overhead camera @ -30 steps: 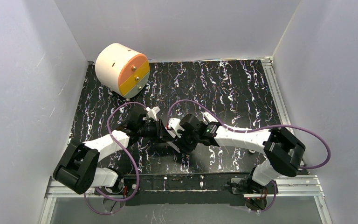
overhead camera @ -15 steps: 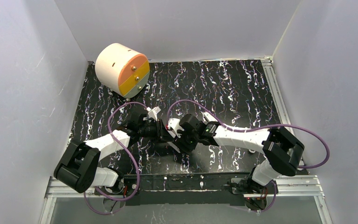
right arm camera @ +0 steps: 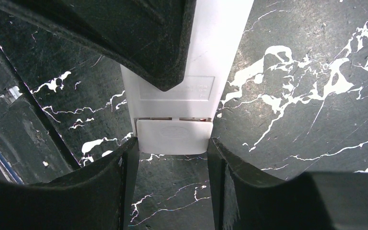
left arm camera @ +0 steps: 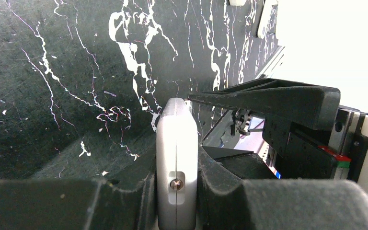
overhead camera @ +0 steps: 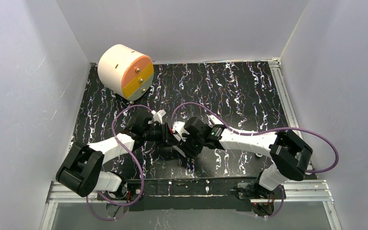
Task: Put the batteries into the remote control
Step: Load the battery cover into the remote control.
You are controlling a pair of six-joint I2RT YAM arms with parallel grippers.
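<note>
Left gripper: fingers clamped on the front and back faces of the remote, holding it just above the mat at centre. Right gripper: fingers closed against both sides of the remote's end, at the cover. Over the last second only the left elbow drifts slightly; both grippers and the remote keep their place, which suggests a fine seating step rather than transport. A thin seam remains at the cover's 12 o'clock edge, with a red sliver inside it that may be one of the batteries; otherwise no batteries can be seen. Loading is judged nearly complete. One left finger overlaps the remote's back at 12 o'clock of the cover, limiting its travel. A drum stands at 10 o'clock, well apart
</note>
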